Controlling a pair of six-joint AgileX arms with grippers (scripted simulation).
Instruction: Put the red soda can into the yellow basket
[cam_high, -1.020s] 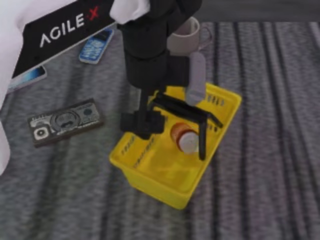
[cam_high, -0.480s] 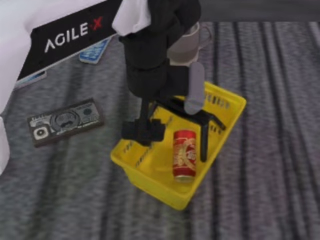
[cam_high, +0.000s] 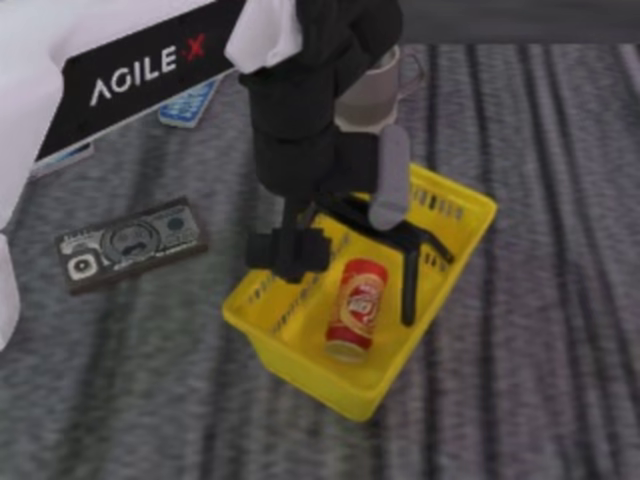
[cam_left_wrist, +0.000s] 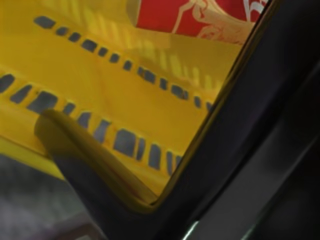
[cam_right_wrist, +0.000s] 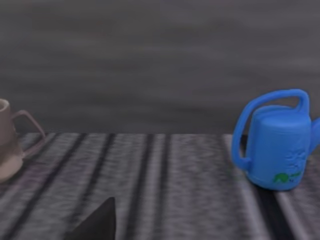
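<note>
The red soda can (cam_high: 356, 306) is seen in the top view lying tilted on its side inside the yellow basket (cam_high: 290, 345), its silver end turned toward the near wall and its cream-gold logo facing up; it is touched by no gripper. The left gripper (cam_high: 289, 250) is held over the basket's left rim, just beside the can, and its fingers are spread apart with nothing between them. In the left wrist view only a strip of the can (cam_left_wrist: 200, 17) is shown, against the basket's slotted yellow wall (cam_left_wrist: 100, 95), while much of that picture is blocked by a dark finger (cam_left_wrist: 250, 150) of the gripper; the jaws' empty state is read from the top view rather than from here. The two black handles (cam_high: 405, 245) are seen folded across the basket's far half, partly hidden under the left arm, which also covers part of a brownish mug (cam_high: 375, 80) standing behind the basket. To the left of the basket a dark banknote-patterned card (cam_high: 132, 243) lies flat on the grey striped tablecloth (cam_high: 540, 250), and a blue phone (cam_high: 188, 100) is partly hidden beneath the arm farther back. The right wrist view alone shows a blue watering can (cam_right_wrist: 277, 142) standing on the cloth, well apart from the mug (cam_right_wrist: 10, 140). Of the right gripper only a dark fingertip (cam_right_wrist: 100, 222) is seen, so its opening cannot be told.
</note>
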